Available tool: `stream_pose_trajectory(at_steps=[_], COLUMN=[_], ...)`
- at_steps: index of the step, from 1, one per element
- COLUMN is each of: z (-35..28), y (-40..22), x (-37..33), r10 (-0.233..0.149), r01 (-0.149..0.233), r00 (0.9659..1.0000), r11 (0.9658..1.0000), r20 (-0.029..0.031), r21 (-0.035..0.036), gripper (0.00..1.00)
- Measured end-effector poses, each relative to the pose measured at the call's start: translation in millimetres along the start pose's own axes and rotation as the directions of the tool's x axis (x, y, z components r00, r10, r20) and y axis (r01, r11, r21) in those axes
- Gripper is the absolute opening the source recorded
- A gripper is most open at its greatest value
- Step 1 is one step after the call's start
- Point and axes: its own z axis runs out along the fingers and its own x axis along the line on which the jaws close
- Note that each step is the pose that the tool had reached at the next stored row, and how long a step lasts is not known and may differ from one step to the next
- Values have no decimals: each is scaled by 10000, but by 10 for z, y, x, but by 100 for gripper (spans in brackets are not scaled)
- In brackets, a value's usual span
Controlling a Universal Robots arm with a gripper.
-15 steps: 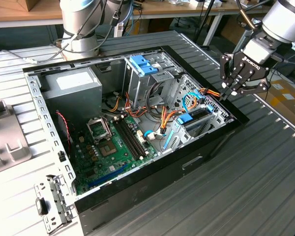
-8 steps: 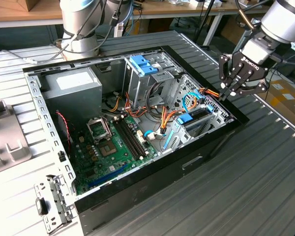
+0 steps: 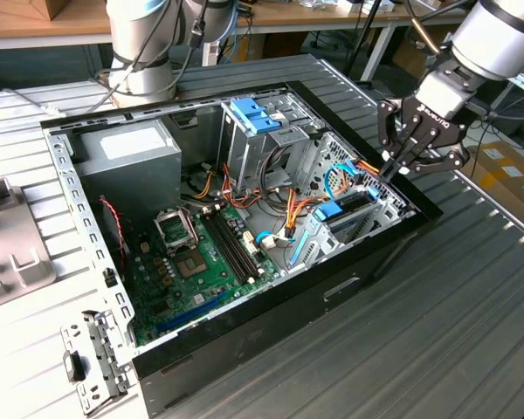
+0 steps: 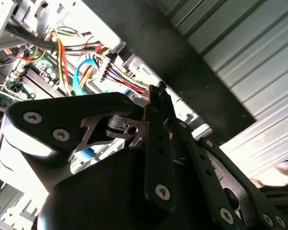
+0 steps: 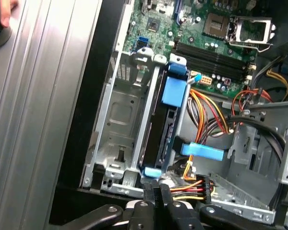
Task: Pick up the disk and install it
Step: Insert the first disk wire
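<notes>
One closed claw (image 3: pixel 400 168), fingers nearly together and gripping something thin, hovers at the drive cage (image 5: pixel 116 125) edge, just beside the disk (image 5: pixel 159 132) seated in its bay.

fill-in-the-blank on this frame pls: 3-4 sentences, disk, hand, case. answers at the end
1. The disk sits edge-up in a metal bay of the open computer ____.
2. The tab on the disk's upper edge is coloured ____.
3. In the exterior view, the hand hovers at the case's ____ end, above the drive bays.
4. The hand's fingers are ____, with something thin between them.

Missing words: case; blue; right; closed
</notes>
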Motion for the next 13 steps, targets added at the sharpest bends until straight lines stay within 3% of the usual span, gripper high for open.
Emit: stream_pose_trajectory(at_steps=[3,4,5,8,13], z=[6,31,47,75,134], y=[102,177,206,240,254], x=[-23,-39,-44,-50,-50], r10=[0,38,86,200,740], r01=[0,-38,-86,-200,-740], r00=[10000,10000,10000,9998,9973], r11=[10000,10000,10000,9998,9972], r20=[7,10,9,10,22], r21=[5,9,13,23,70], gripper=[17,17,17,17,17])
